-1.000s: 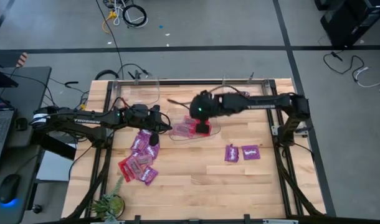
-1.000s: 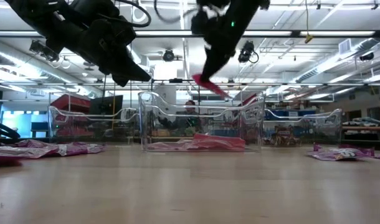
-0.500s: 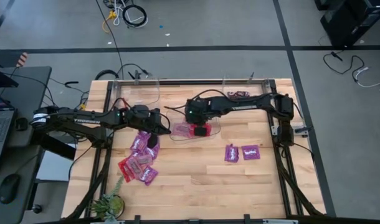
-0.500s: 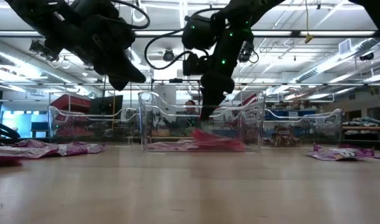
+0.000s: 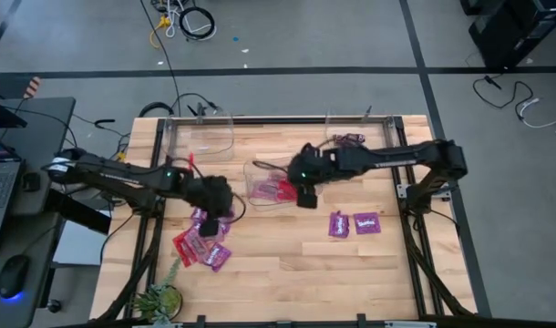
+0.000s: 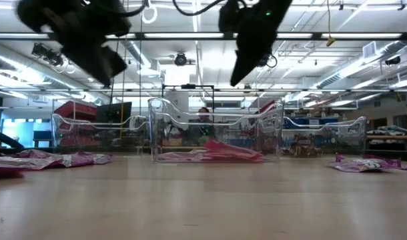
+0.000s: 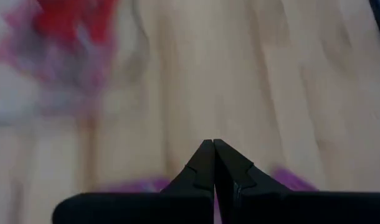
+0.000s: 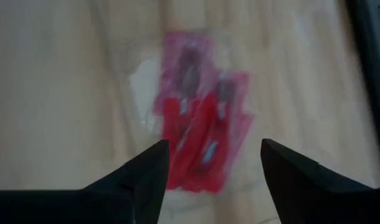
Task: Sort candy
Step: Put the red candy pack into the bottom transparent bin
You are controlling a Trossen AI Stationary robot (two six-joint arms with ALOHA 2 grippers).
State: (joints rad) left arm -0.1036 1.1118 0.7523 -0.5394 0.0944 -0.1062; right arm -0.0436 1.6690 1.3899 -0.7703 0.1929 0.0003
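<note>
While loose candy (image 5: 203, 239) waits at lower left of the table (image 5: 287, 264), the left hand (image 5: 225, 208) hovers pinched together above it; beyond, the right hand (image 5: 306, 195), fingers apart, hangs empty over the clear bin (image 5: 252, 169) holding red packets (image 8: 199, 146).

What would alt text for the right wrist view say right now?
The right tool, open and empty, hovers above red candy packets lying in a clear bin on the wooden table. Its two dark fingers frame the packets from either side.
</note>
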